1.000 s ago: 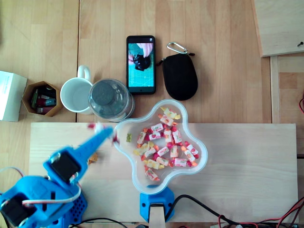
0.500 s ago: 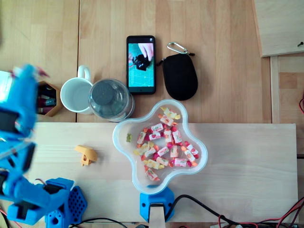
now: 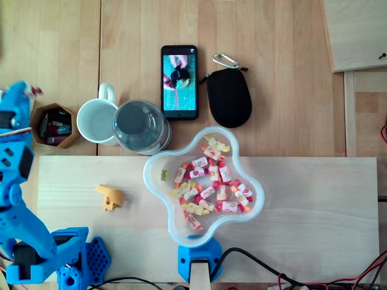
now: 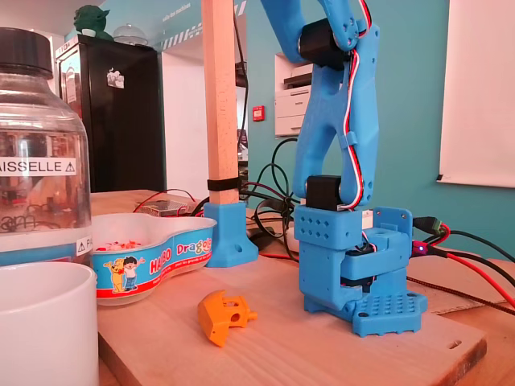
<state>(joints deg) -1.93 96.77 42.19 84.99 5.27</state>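
Gripper (image 3: 26, 92) at far-left edge, tips pinched on what looks like a small sweet (image 3: 34, 91). Hex box (image 3: 54, 106) lies just right & nearer of it, w/ mug (image 3: 97, 121) further right.

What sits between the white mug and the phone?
A clear jar with a dark lid, close beside the white mug and near the phone, in the overhead view.

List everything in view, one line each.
Sweets: many, red, yellow, white, in the bowl.
Bowl: one, clear, on the board.
Plastic part: one, orange, left of bowl.
Jar: one, glass, dark lid, beside mug.
Mug: one, white, left of jar.
Phone: one, black, behind jar.
Pouch: one, black, right of phone.
Hexagonal box: one, wooden, left of mug.
Board: one, pale wood, under bowl.
Arm: one, blue, left edge.
Gripper: one, blue, near hexagonal box; jaws blurred.
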